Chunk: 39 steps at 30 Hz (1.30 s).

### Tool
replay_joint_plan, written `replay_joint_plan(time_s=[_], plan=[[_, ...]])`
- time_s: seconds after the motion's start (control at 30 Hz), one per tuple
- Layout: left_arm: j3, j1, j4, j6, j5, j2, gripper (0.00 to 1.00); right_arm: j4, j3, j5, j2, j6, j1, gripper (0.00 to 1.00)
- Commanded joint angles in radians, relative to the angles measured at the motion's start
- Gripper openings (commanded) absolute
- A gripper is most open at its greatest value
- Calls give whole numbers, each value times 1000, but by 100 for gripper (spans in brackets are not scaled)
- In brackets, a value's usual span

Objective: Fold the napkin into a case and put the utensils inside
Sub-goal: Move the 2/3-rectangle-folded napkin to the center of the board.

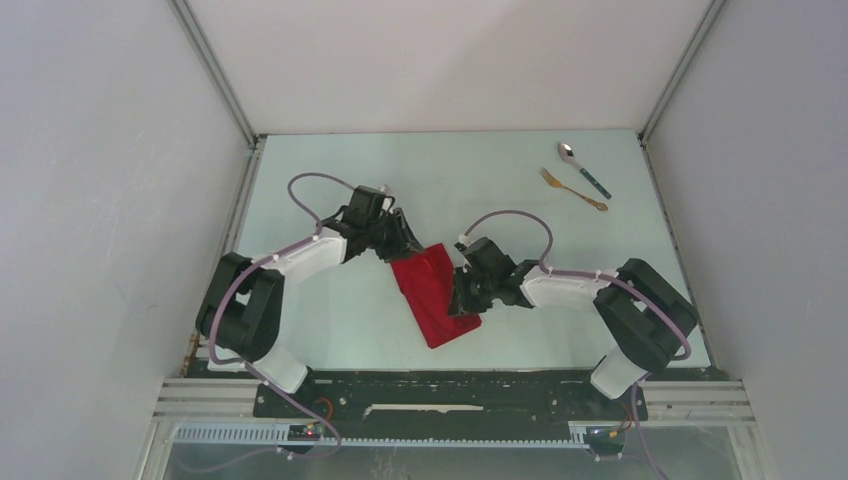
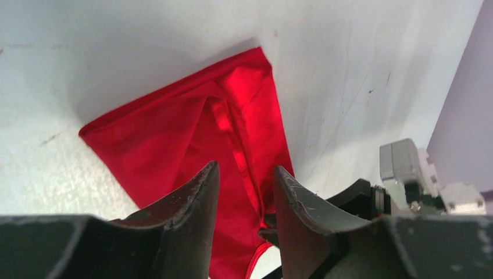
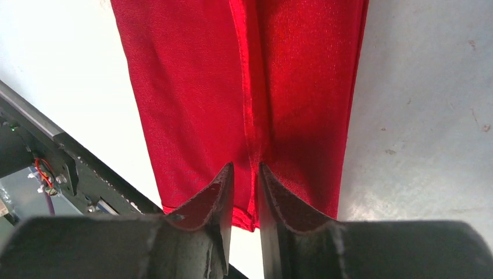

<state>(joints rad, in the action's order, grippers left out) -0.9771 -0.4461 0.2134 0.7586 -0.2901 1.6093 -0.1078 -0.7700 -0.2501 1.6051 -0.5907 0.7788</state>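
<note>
**Soft red napkin, half-folded, held at one edge only**

The napkin lies as a folded strip on the table, a little left of centre. One end is close to the near edge and the strip angles away toward the far left.

The right gripper sits at the strip's right side, its jaws almost together. A raised hem runs straight into the narrow gap, so it looks pinched.

At the far end, the left gripper stands parted above the cloth and has nothing in its grip.

The fabric looks thin, limp and slightly glossy. It probably slides on itself and will not hold a crease unaided. The layered hem or a corner gives the surest bite, and it is best dragged low, not lifted.

The spoon and fork wait close together, near the far right corner.
</note>
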Motion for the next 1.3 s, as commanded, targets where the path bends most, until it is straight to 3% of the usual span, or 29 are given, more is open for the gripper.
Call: replay_joint_plan(time_s=[0.0,0.2,0.4,0.57,0.77,0.9,1.27], plan=[[37,-5,26,-25,8,-91,46,60,11,-32,20,-28,7,28],[98,-54,56,-31,-6,-177,50,44,19,-48,-25,-45,7,29],[172,-212,29,23,-3,-210,51,-86,24,-102,-216,-11,-66,55],[199,-305,-37,76,9,-154,44,-91,96,-263,-251,49,-225,64],[245,-373,-62,105,31,-149,35,14,144,-472,-111,74,-330,61],[300,-381,-72,114,36,-168,34,97,178,-514,-57,50,-354,58],[388,-382,-10,93,116,-225,33,246,229,-546,23,-9,-346,37]])
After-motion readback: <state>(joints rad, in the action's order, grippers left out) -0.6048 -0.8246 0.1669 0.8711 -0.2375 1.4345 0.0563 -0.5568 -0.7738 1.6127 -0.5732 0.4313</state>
